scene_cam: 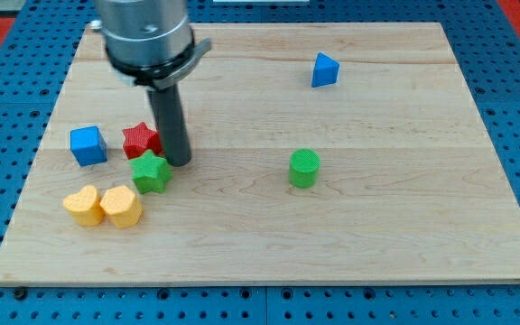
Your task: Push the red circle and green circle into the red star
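Observation:
The red star (138,140) lies at the view's left, between the blue cube (88,145) and my rod. My tip (178,162) rests on the board just right of the red star and touches the upper right of the green star (150,171). The green circle (304,168) stands alone near the middle right, far from the red star. No red circle shows; the arm may hide it.
A yellow heart block and a yellow hexagon block sit side by side at the lower left, below the green star. A blue triangular block (325,69) lies near the view's top right. The wooden board (377,244) ends on all sides at a blue pegboard.

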Available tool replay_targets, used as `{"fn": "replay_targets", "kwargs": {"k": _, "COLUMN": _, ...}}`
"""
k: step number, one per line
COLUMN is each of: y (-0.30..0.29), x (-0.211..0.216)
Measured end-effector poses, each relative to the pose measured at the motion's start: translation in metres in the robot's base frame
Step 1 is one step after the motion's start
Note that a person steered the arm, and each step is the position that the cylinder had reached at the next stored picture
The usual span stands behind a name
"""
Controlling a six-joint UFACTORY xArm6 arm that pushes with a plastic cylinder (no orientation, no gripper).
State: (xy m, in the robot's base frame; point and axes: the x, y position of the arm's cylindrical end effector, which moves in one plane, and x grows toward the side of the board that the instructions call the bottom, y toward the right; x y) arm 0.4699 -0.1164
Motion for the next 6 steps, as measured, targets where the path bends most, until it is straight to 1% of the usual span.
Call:
{"fn": "replay_targets", "kwargs": {"k": 1, "y": -0.023, "x": 0.010}}
{"fn": "replay_targets", "kwargs": {"k": 2, "y": 0.016, "x": 0.029}}
{"fn": "replay_targets", "kwargs": {"k": 3, "y": 0.071, "x": 0.069}}
{"fn": "replay_targets", "kwargs": {"k": 4, "y": 0.154, "x": 0.076}}
{"fn": "replay_targets", "kwargs": {"k": 5, "y": 0.254, "x": 0.056}}
{"fn": "replay_targets", "kwargs": {"k": 6, "y": 0.238, "x": 0.037}}
